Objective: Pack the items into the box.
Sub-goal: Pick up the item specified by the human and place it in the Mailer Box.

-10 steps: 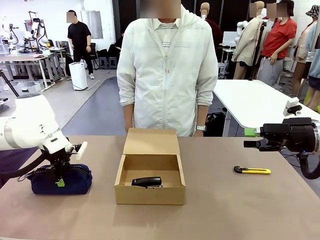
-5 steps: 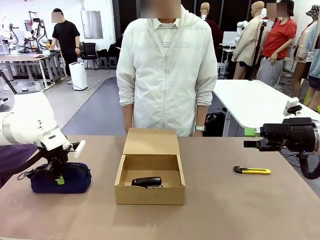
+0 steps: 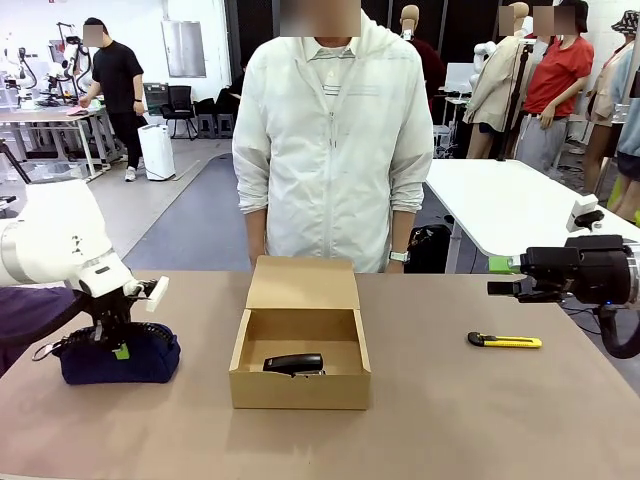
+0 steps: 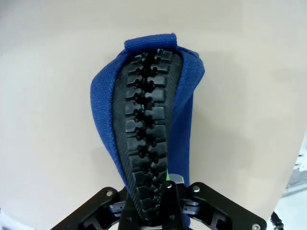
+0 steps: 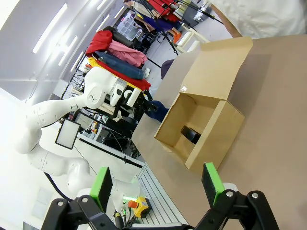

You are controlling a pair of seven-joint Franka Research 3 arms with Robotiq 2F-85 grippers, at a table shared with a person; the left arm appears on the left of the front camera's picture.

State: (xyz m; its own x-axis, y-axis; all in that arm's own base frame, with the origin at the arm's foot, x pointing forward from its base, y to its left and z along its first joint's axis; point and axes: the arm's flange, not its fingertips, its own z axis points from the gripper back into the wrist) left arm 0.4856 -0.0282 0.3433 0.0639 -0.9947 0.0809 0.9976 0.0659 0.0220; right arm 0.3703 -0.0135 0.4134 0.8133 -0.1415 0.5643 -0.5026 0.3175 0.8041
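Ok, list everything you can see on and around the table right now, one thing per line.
pouch: one, navy blue with a black zipper, left part of the table
box: one, brown cardboard, middle of the table, flap lid open toward the person
gadget: one, black, lying inside the box
utility knife: one, yellow and black, on the table right of the box
table: one, tan, under everything
person: one, white jacket, standing at the far side behind the box
left gripper: one, black with green pads, shut on the pouch's top
right gripper: one, black with green pads, open, held above the table's right edge
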